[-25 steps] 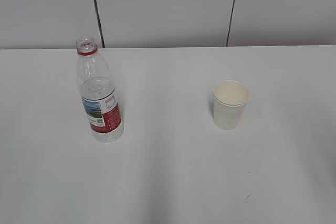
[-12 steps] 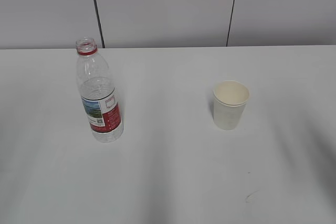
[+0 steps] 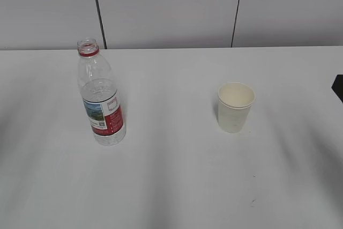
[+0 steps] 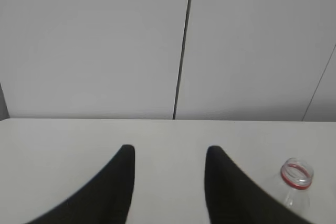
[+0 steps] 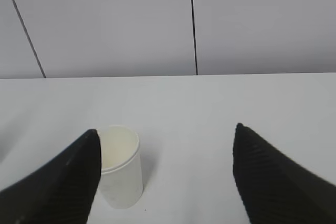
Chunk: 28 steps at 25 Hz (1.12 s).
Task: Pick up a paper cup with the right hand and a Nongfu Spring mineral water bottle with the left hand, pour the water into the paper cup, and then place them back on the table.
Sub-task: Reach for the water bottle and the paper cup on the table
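Note:
The clear Nongfu Spring bottle (image 3: 101, 97), uncapped with a red neck ring, stands upright at the left of the white table (image 3: 177, 181). The off-white paper cup (image 3: 235, 106) stands upright at the right of it. In the exterior view only a black bit of the right arm (image 3: 338, 87) shows at the right edge. In the left wrist view my left gripper (image 4: 169, 150) is open and empty, with the bottle's mouth (image 4: 296, 175) to its lower right. In the right wrist view my right gripper (image 5: 166, 129) is wide open and empty; the cup (image 5: 120, 165) stands partly behind its left finger (image 5: 79, 177).
A grey panelled wall (image 3: 171, 9) with dark vertical seams runs behind the table's far edge. A small dark scuff mark (image 3: 252, 202) lies on the tabletop near the front right.
A black part of the right arm has come into the exterior view at the right edge. Bottle and cup have not moved.

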{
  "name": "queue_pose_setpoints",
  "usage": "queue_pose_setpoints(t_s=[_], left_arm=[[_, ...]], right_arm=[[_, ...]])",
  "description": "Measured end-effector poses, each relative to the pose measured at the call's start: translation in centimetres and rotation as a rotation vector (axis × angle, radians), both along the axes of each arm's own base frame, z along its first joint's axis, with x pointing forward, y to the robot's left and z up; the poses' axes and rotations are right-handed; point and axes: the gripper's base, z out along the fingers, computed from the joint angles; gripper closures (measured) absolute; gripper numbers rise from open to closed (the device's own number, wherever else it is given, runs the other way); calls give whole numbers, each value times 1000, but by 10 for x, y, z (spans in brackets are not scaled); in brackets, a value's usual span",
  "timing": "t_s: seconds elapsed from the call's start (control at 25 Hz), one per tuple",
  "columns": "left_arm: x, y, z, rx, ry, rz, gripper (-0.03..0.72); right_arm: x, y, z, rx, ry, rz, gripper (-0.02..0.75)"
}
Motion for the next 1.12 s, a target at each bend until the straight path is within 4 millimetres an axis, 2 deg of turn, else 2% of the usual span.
queue_pose_setpoints(t_s=[0.08, 0.24, 0.36, 0.6, 0.8, 0.92, 1.12], left_arm=[[10, 0, -8, 2, -11, 9, 412], [19, -3, -40, -35, -30, 28, 412], [15, -11, -69, -34, -32, -4, 412], [0, -31, -106, 14, -62, -144, 412], [-3, -38, -123, 32, -15, -190, 412], [1, -39, -127, 41, -6, -184, 412], [14, -43, -144, 80, 48, -178, 412]], right_arm=[[4, 1, -2, 3, -8, 4, 160], [10, 2, -7, 6, -2, 8, 160], [14, 2, -10, 8, 3, 11, 160], [24, 5, -16, 4, -28, 38, 160], [32, 7, -26, 7, -18, 51, 160], [37, 8, -34, 11, 2, 55, 160], [46, 10, -45, 25, -14, 68, 160]])
